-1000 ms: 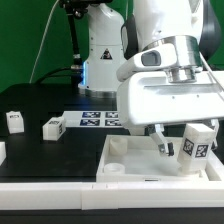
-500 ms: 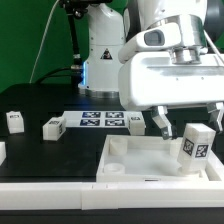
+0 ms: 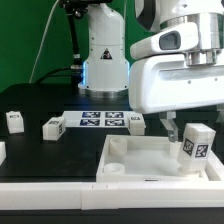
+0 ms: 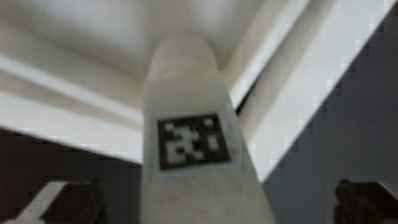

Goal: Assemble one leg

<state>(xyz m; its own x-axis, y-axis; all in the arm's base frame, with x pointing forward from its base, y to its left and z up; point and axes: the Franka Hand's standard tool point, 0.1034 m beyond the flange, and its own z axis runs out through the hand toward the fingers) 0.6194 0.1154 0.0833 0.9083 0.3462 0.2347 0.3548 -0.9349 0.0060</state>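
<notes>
Entry, current moment. You have the leg [image 3: 196, 146], a small chunky white plastic block with black-and-white square markers on its faces. It stands upright inside the large white square tray-like plastic piece [image 3: 140, 152], at the tray's near corner on the exterior view's right. You cannot tell from either view whether its foot is seated in a socket, because the tray's rim hides the joint.

The two-finger gripper [image 3: 176, 128] of the white Panda arm hangs over that corner, close to the upper part of the leg. In the exterior view only one dark finger [image 3: 170, 128] shows below the bulky white hand housing. It is just beside the leg, on the exterior view's left of it, and there seems to be a narrow gap between the two.

The wrist view settles the tool state. The dark fingertips [image 4: 59, 203] sit wide apart at opposite edges of the picture. The leg runs up between them, one marker facing the camera, with clear space on both sides. Log the gripper as released and holding nothing.

Elsewhere on the black table [image 3: 40, 100] you see:
- the marker board [image 3: 100, 119], lying flat behind the tray;
- one small white marked block [image 3: 137, 121] just beside the board's end on the exterior view's right;
- two more small white marked blocks [image 3: 53, 127] and [image 3: 14, 121], well apart from the tray toward the exterior view's left.
</notes>
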